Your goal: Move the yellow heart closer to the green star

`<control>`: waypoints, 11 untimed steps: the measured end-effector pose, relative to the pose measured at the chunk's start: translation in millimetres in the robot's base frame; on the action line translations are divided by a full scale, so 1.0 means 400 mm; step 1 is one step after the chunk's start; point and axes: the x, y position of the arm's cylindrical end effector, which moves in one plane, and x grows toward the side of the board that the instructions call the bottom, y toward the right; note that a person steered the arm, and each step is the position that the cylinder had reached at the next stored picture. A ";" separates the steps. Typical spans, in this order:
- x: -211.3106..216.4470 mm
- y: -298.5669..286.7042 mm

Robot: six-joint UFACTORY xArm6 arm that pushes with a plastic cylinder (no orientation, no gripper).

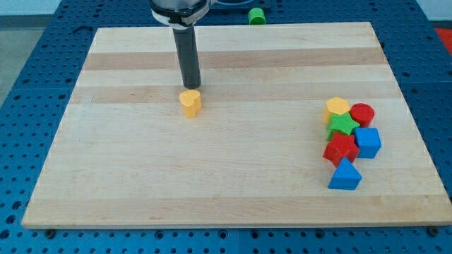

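A yellow heart lies on the wooden board left of centre, in the upper half. My tip stands just above it in the view, touching or nearly touching its top edge. The green star sits far to the right inside a tight cluster of blocks. The heart and the star are far apart, with bare board between them.
Around the star: a yellow block above it, a red cylinder at upper right, a blue cube at right, a red star-like block below, a blue triangle lowest. A green cylinder lies off the board at top.
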 end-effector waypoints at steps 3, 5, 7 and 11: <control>-0.023 -0.323; 0.081 -0.072; 0.195 0.018; 0.224 0.389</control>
